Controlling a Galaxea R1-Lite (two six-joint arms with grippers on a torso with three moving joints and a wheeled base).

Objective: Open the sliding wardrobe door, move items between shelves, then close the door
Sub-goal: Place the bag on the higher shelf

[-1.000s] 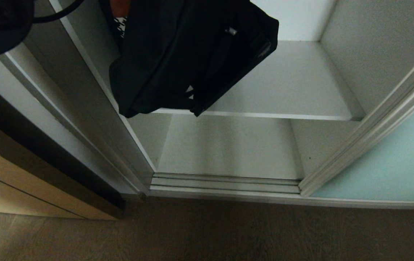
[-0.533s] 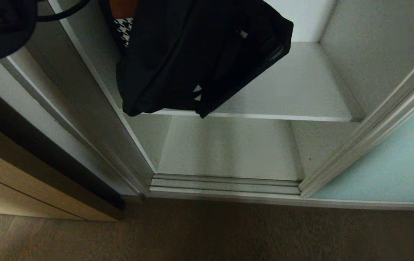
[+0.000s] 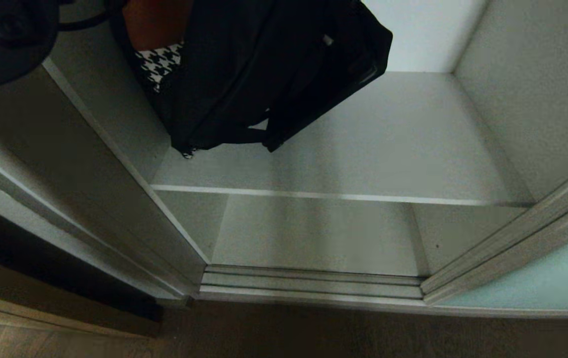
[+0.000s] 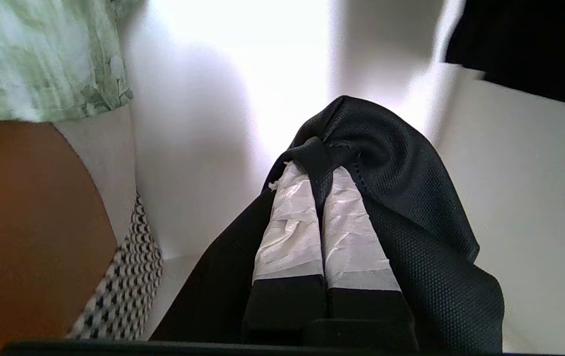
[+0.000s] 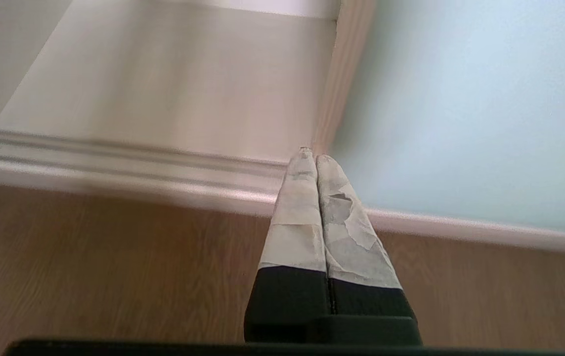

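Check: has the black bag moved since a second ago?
Yes. The camera shifted too, but the black bag, which overlapped the shelf front edge, now hangs wholly behind it, deeper in.

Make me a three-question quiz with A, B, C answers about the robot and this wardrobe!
1. Where does the black garment hang?
A. On the floor
B. Over the upper shelf
C. Outside the wardrobe

2. What colour is the sliding wardrobe door?
A. Pale aqua-green
B. Red
C. Black

3. What is the left gripper doing?
A. Open and empty
B. Pinching the black garment
C. Holding a cup

Answers:
1 B, it dangles above that board in the head view.
2 A, the frosted glass looks aqua.
3 B, its jaws are closed on a fold of cloth.
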